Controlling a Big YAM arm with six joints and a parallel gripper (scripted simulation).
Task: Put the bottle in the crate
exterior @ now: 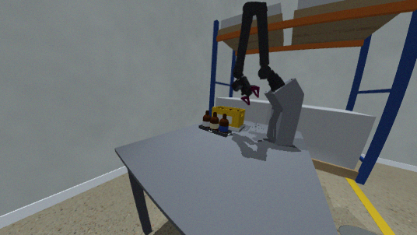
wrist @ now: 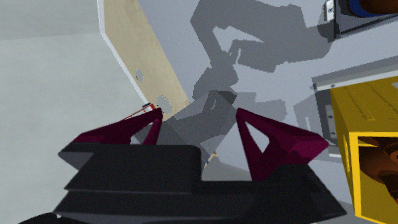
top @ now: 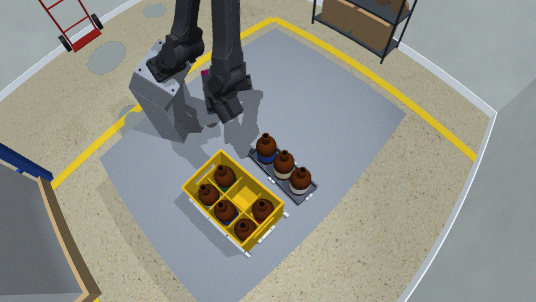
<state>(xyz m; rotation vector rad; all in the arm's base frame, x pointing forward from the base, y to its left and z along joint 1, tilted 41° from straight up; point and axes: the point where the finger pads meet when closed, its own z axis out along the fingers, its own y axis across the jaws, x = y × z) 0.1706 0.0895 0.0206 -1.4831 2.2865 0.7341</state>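
Observation:
A yellow crate (top: 233,198) stands on the grey table and holds several brown bottles; one slot (top: 245,196) on its tray side is empty. Beside it a dark tray (top: 283,175) carries three upright brown bottles: one with a blue label (top: 266,148), then two with pale labels (top: 284,164) (top: 300,180). My gripper (exterior: 249,94) with maroon fingers hangs high above the table, back from the crate and tray. It is open and empty, which shows in the wrist view (wrist: 200,125). The crate's corner (wrist: 367,145) shows at that view's right edge.
The arm's grey pedestal (top: 160,95) stands at the back of the table. A blue and orange shelf rack (exterior: 311,43) rises behind the table. A red hand truck (top: 72,25) and a dark shelf with boxes (top: 365,20) stand on the floor.

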